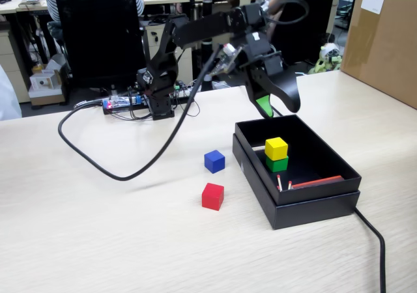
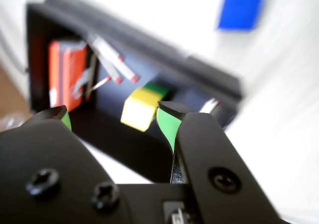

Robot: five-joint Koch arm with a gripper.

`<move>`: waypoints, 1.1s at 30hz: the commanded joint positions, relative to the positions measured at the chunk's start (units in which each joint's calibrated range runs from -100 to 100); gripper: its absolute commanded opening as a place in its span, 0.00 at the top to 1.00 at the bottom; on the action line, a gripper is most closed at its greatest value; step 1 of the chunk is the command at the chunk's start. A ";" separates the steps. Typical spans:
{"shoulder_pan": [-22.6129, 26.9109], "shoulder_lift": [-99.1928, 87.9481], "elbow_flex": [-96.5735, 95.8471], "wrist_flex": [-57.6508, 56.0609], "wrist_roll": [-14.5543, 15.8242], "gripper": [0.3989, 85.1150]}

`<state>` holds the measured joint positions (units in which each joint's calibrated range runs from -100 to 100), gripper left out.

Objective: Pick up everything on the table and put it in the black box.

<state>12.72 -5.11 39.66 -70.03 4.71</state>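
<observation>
Green-padded black gripper [image 1: 277, 107] hangs empty with jaws apart above the shallow matte black cardboard box [image 1: 326, 205], where the small yellow cube [image 1: 276, 148] sits stacked on the green cube [image 1: 277, 165], while the blue cube [image 1: 214, 161] and red cube [image 1: 212, 196] rest on the beige wood-grain table [image 1: 98, 234].

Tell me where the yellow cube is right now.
In the fixed view, the yellow cube sits inside the black box, stacked on the green cube, right of the blue cube.

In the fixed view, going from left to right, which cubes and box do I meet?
Red cube → blue cube → black box. The yellow cube stacked on the green cube lies inside the box, so I leave them unordered.
</observation>
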 commanded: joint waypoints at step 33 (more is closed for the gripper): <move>-5.62 5.74 -26.33 0.19 -1.95 0.57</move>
<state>7.20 1.23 9.54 -69.96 2.03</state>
